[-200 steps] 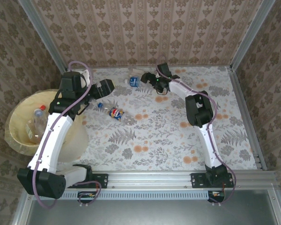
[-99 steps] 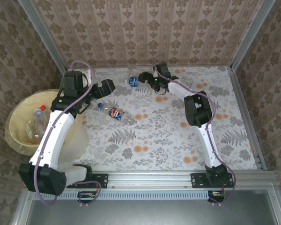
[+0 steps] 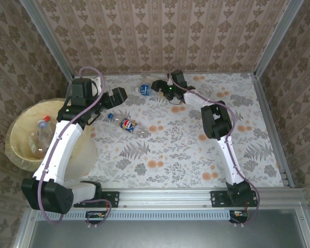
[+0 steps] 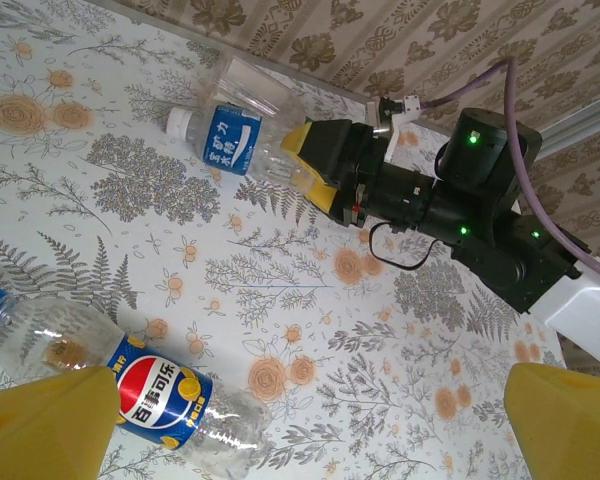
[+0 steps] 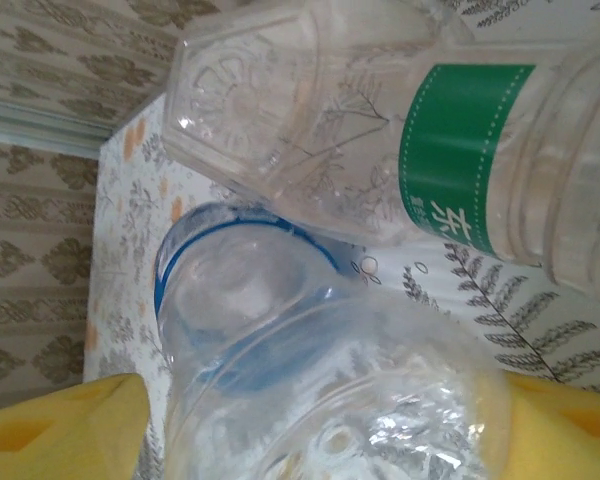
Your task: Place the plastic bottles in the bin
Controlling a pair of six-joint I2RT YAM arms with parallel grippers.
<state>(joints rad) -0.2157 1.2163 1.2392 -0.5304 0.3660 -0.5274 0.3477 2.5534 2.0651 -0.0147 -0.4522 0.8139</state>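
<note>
Right tool (image 4: 305,165) straddled the blue-label bottle (image 4: 230,138) at the table's (image 4: 310,300) far edge; can't tell if it was clamped. Left tool (image 4: 305,420) gaped wide over the Pepsi bottle (image 4: 150,390). Two bottles (image 3: 39,142) sat in the bin (image 3: 20,161).

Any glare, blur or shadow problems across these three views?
Top external: even, diffuse light, sharp throughout, no harsh shadows on the table. Left wrist: crisp on the Pepsi-labelled bottle; its yellow fingertips blur at the bottom corners. Right wrist: very close to the clear bottle, small glints on its plastic, slightly soft.
</note>
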